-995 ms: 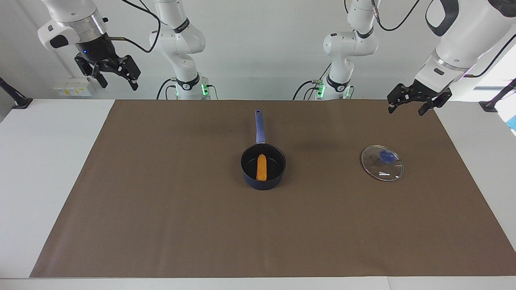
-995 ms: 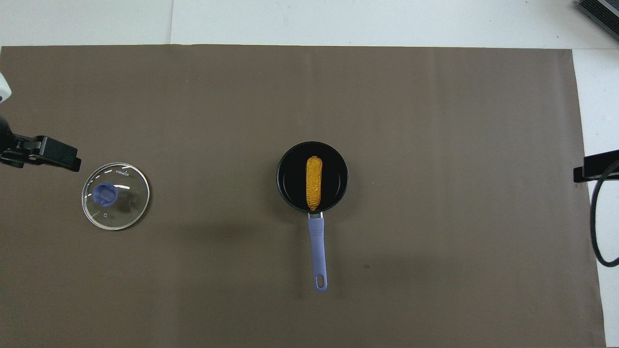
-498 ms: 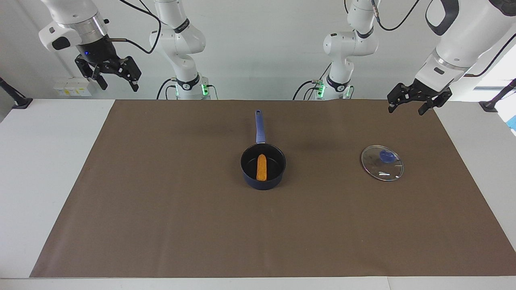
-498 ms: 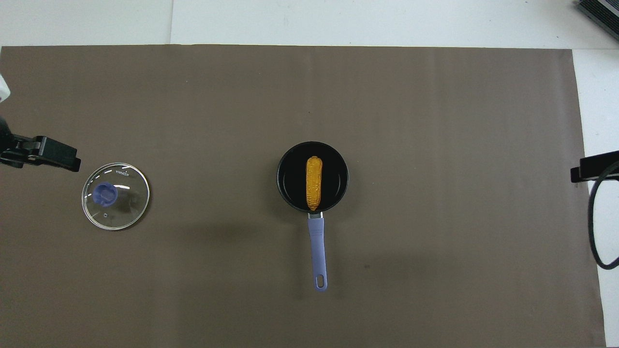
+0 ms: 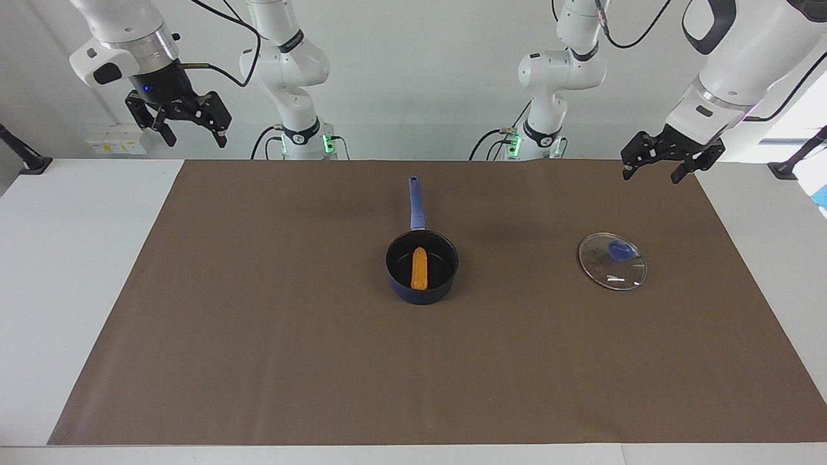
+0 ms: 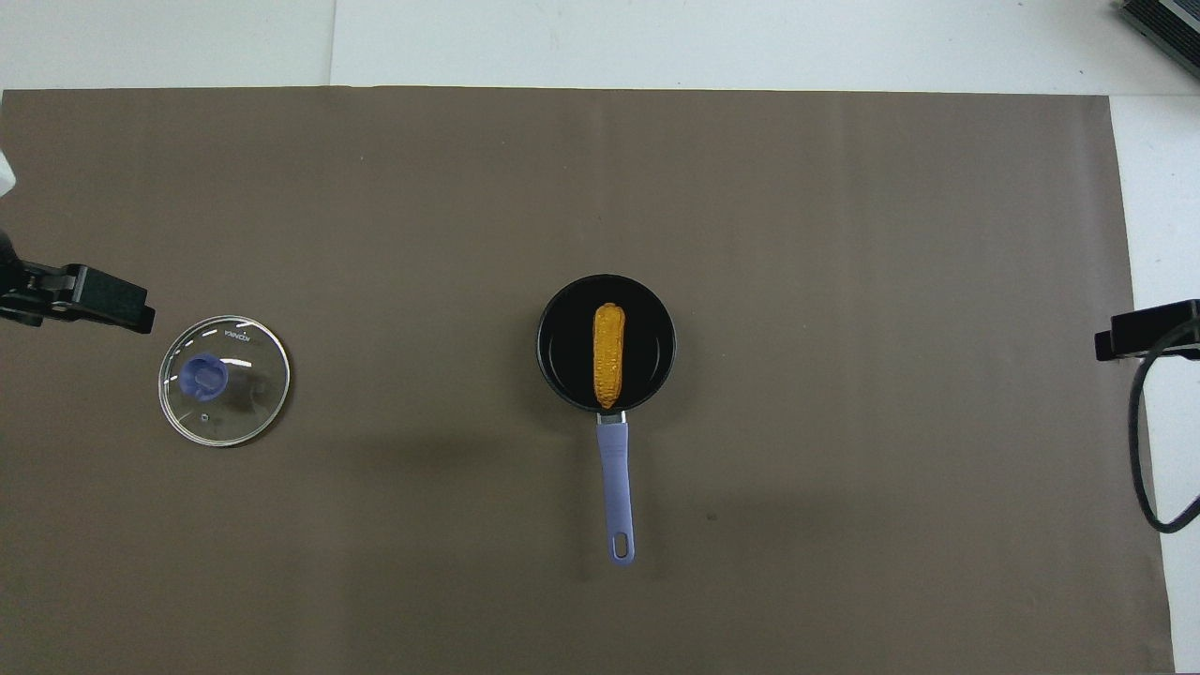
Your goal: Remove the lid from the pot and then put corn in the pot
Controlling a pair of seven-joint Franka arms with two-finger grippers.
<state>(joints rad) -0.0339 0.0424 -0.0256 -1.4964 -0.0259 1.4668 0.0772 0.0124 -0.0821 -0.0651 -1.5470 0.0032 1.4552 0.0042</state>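
Both grippers hang in the air with nothing in them. In the facing view the left gripper (image 5: 652,171) points down over the mat's corner at its own arm's end of the table, fingers spread apart, its white forearm slanting up and outward from it. Below it and well apart, the lid (image 5: 612,261) lies flat on the brown mat (image 5: 258,361), knob up. The right gripper (image 5: 190,129) is held higher, out over the white table (image 5: 64,258) edge just off the mat, fingers likewise apart and aimed downward, the wrist nearly upright above it. The pot (image 5: 421,266) stands midway between the two grippers, well clear of both, handle pointing toward the robots, with the corn (image 5: 419,268) lying inside it.

From overhead, only a tip of the left gripper (image 6: 89,298) shows at the frame edge, just beside the lid (image 6: 224,380) without covering it. The right gripper (image 6: 1146,328) shows as a dark tip at the other edge, over the mat's border. The corn (image 6: 608,354) lies along the bottom of the pot (image 6: 562,375), in line with the handle.
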